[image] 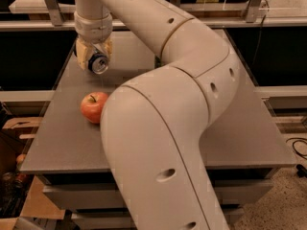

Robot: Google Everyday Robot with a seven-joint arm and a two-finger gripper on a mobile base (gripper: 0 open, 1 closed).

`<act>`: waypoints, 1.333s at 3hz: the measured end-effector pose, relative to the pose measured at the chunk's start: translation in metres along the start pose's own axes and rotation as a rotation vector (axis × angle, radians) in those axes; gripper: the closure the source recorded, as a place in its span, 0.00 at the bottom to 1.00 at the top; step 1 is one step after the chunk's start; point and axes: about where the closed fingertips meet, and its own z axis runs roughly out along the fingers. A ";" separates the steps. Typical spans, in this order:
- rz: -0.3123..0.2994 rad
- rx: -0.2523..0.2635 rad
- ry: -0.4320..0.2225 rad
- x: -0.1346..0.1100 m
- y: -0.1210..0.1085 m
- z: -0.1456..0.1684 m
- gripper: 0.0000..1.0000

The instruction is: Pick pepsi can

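The pepsi can [99, 64] lies on its side between my gripper's fingers, its silver end facing the camera and a little blue showing at the rim. My gripper [96, 59] hangs from the white arm at the far left of the grey table [249, 128]. Its tan fingers [82, 55] are closed on the can and hold it slightly above the table top. Most of the can's body is hidden by the fingers.
A red apple [94, 107] sits on the table in front of the gripper, near the left edge. My large white arm [182, 104] covers the table's middle. Dark shelving runs behind the table, and cardboard [29, 205] lies on the floor at lower left.
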 end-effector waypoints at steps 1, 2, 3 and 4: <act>0.051 0.004 -0.030 0.003 0.000 -0.030 1.00; 0.080 0.008 -0.069 0.007 -0.001 -0.058 1.00; 0.093 0.008 -0.102 0.009 0.000 -0.079 1.00; 0.087 -0.001 -0.121 0.010 0.002 -0.088 1.00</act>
